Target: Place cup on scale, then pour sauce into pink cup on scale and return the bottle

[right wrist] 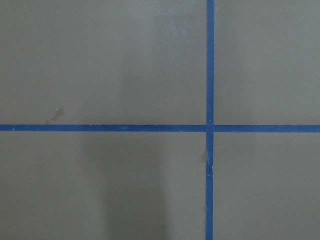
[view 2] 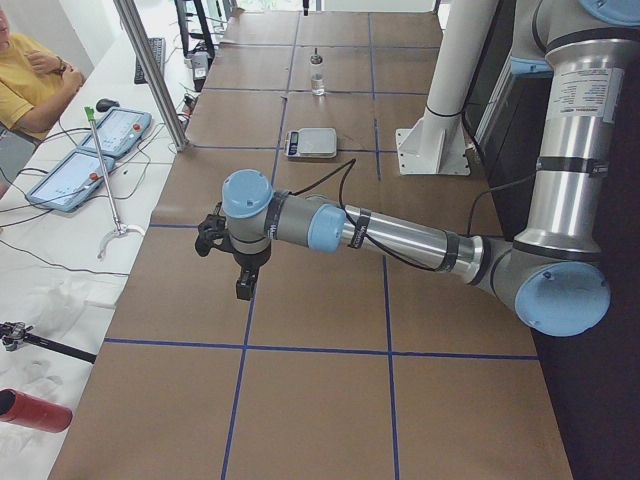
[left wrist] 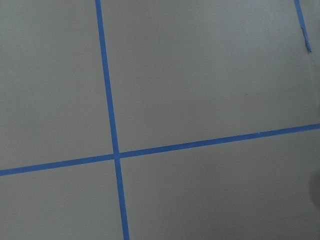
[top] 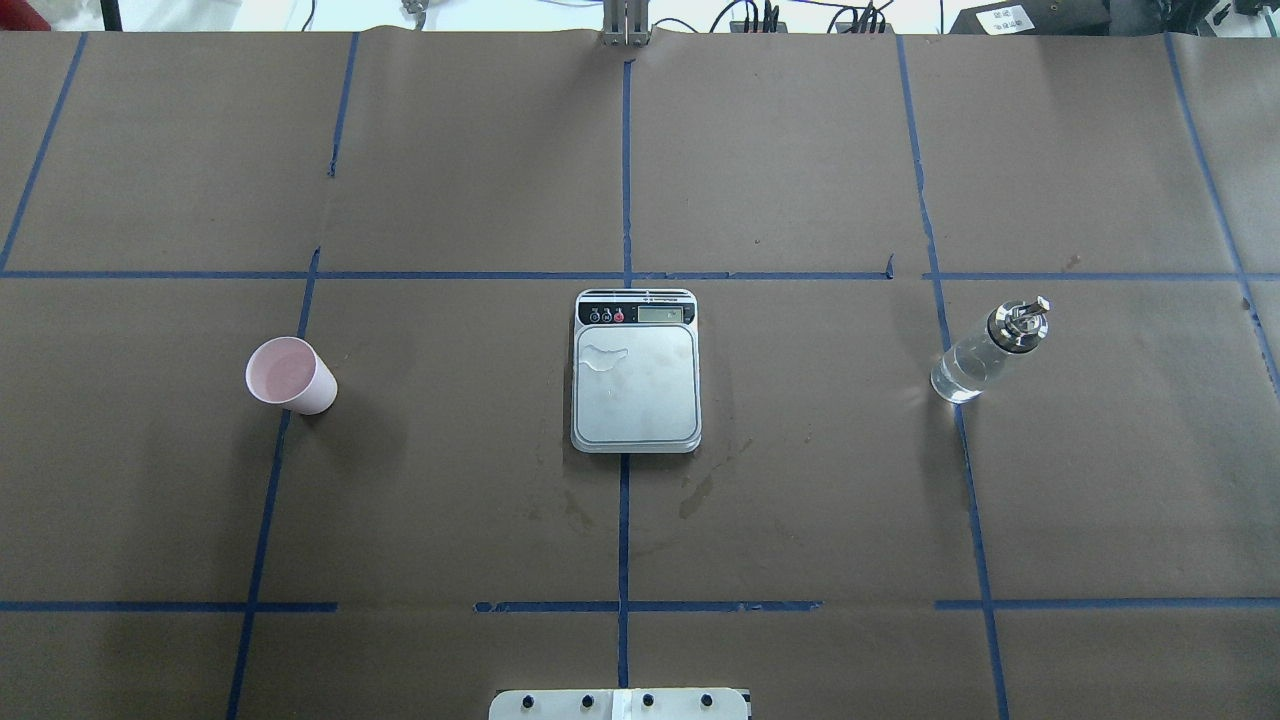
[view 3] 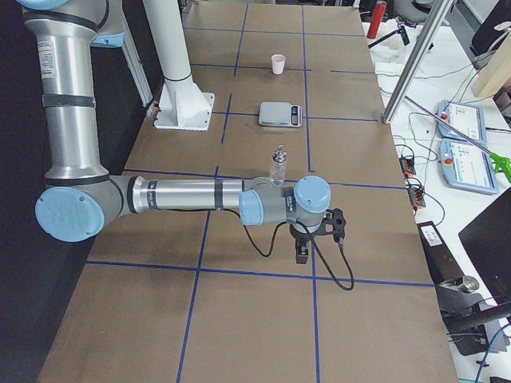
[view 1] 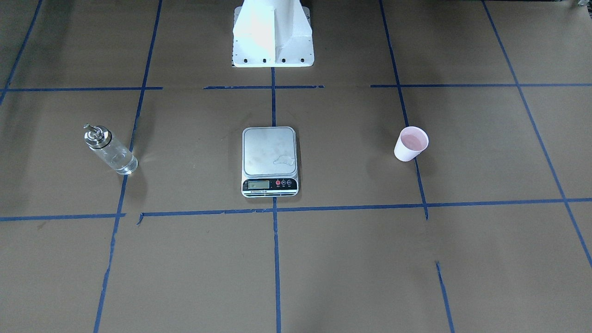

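The cup (view 1: pixel 410 143) stands upright on the brown table paper, on my left side (top: pixel 290 375), apart from the scale. The scale (view 1: pixel 269 159) lies at the table's middle (top: pixel 636 370), its steel platform bare but for a small wet mark. The bottle (view 1: pixel 110 150) stands upright on my right side (top: pixel 985 355), holding clear liquid. My left gripper (view 2: pixel 243 285) hangs over bare paper near the table's left end, not far from the cup. My right gripper (view 3: pixel 302 254) hangs near the right end, just beyond the bottle (view 3: pixel 278 166). I cannot tell whether either is open.
The white robot base (view 1: pixel 272 34) stands behind the scale. Both wrist views show only brown paper and blue tape lines. An operator (view 2: pixel 30 80), teach pendants (view 2: pixel 70 170) and a metal post (view 2: pixel 150 70) are beside the table's far edge.
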Robot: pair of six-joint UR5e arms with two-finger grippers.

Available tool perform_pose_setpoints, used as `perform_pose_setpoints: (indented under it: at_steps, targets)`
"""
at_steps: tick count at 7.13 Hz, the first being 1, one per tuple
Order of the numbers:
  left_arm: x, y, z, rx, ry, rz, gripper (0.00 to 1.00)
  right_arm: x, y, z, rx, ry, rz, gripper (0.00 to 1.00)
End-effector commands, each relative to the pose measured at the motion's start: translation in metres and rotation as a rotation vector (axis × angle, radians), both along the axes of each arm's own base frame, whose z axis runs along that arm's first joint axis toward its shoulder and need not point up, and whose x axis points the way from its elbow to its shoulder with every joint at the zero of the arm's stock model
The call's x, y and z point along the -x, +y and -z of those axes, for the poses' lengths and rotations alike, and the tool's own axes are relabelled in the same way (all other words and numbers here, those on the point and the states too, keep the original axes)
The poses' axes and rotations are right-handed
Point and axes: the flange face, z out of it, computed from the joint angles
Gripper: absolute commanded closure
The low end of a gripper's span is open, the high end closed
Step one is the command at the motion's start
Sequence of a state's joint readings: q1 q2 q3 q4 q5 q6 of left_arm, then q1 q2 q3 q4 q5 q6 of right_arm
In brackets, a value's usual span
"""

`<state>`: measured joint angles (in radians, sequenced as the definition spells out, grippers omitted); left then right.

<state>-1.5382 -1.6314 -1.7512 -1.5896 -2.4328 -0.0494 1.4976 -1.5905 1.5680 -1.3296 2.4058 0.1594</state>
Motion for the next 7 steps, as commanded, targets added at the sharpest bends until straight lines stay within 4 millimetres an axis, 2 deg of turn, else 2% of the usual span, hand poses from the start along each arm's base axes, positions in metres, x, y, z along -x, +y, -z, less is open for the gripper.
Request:
perform_pose_setpoints:
  at_steps: [1, 2, 3, 4, 5, 6, 7]
  targets:
    - [-0.069, 0.002, 0.044, -0.069, 0.090, -0.086, 0.00, 0.006, 0.006, -0.009, -0.064, -0.013, -0.013, 0.00]
    - [-0.144, 0.009, 0.104, -0.010, 0.137, -0.063, 0.00, 0.007, 0.009, -0.002, -0.080, -0.025, -0.026, 0.00]
    - [-0.203, 0.029, 0.132, 0.039, 0.111, -0.034, 0.00, 0.008, 0.010, 0.002, -0.097, -0.043, -0.042, 0.00]
    - [-0.242, 0.038, 0.125, 0.077, 0.079, -0.053, 0.01, 0.010, 0.011, 0.006, -0.102, -0.076, -0.031, 0.00]
    - [-0.252, 0.030, 0.111, 0.112, 0.066, -0.055, 0.01, 0.015, 0.009, 0.005, -0.096, -0.083, -0.019, 0.00]
    - [-0.262, 0.027, 0.104, 0.126, 0.059, -0.067, 0.01, 0.024, 0.007, 0.006, -0.096, -0.086, -0.002, 0.00]
    - [-0.276, 0.028, 0.094, 0.141, 0.047, -0.089, 0.01, 0.027, 0.006, 0.007, -0.097, -0.088, 0.005, 0.00]
